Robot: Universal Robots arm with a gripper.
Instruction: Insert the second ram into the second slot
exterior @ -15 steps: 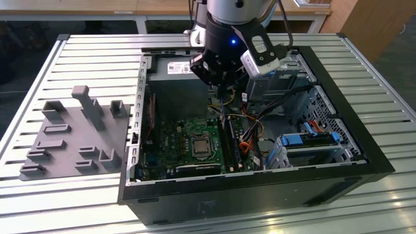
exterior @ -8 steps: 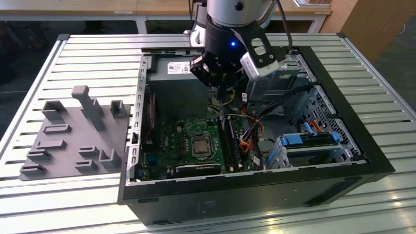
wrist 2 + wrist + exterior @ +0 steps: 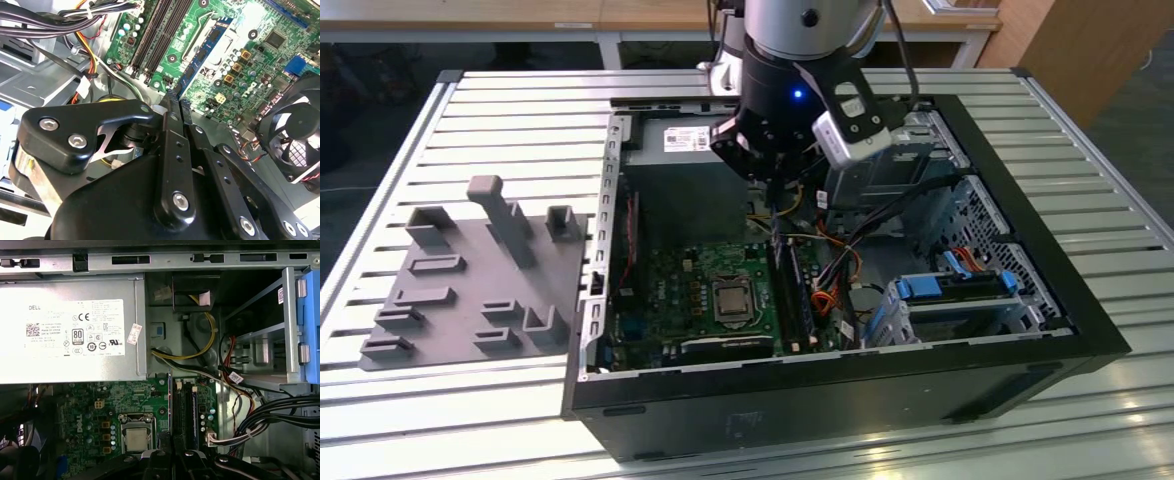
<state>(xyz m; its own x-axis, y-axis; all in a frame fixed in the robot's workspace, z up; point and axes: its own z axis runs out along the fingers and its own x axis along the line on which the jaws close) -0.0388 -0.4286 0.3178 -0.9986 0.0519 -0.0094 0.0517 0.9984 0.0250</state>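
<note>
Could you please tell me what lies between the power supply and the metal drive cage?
In the first wrist view, yellow and black cables loop through the gap between the power supply and the drive cage, running toward the motherboard.

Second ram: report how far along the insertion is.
Done: the gripper holds the second ram pinched. In hand: it hangs above the motherboard, near the memory slots. Left: the stick is not yet seated in a slot.

A robotics lab, I'd say — an opened PC case [image 3: 854, 400] lies on a slatted metal bench [image 3: 520, 110]. A grey jig plate [image 3: 454, 300] sits beside it, desks [image 3: 480, 12] behind.
</note>
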